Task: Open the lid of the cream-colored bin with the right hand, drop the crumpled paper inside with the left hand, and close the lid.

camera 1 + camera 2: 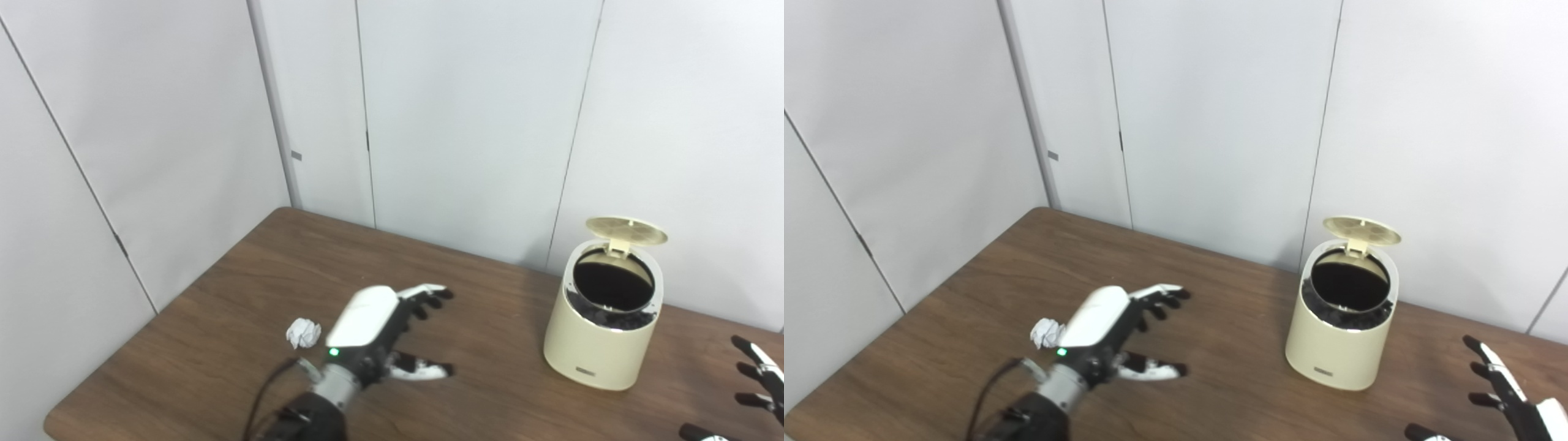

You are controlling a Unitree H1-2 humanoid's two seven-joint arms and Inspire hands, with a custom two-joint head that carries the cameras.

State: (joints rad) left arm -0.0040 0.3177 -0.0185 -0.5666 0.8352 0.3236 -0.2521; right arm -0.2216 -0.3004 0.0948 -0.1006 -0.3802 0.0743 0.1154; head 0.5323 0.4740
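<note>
Left eye view: bin (601, 334) lid (626, 229) up, crumpled paper (302, 332) on table (490, 398)

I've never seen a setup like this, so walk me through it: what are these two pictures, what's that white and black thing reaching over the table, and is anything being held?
Both pictures come from two cameras side by side on a humanoid robot's head, so they show one scene from slightly different spots. The white and black thing is the robot's left hand, a mechanical hand with fingers and a thumb; it is open above the wooden table and holds nothing. The right hand shows at the lower right edge, fingers spread, also empty. On the table lie a crumpled paper, just beside the left hand, and a cream-colored bin standing upright further right. Its lid is already flipped up, showing a dark inside. The paper has not yet been picked up.
</note>
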